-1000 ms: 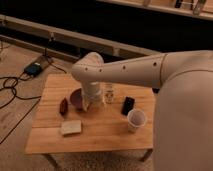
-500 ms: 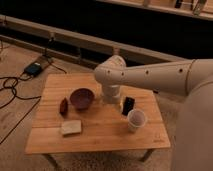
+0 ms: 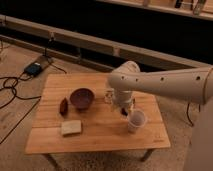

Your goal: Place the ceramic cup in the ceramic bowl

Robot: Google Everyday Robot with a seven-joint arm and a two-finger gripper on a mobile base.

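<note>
Camera view: jaws just beside ceramic cup (image 3: 136, 120), state cannot tell; ceramic bowl (image 3: 81, 98) well apart.

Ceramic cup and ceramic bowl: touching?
Apart. The camera view shows a wide gap between the ceramic cup and the ceramic bowl; the end effector hangs beside the cup.

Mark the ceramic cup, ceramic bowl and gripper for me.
ceramic cup (image 3: 135, 122): camera view, white side wall.
ceramic bowl (image 3: 81, 97): camera view, bare inside.
gripper (image 3: 123, 109): camera view, its lower end, beside the cup's rim.
</note>
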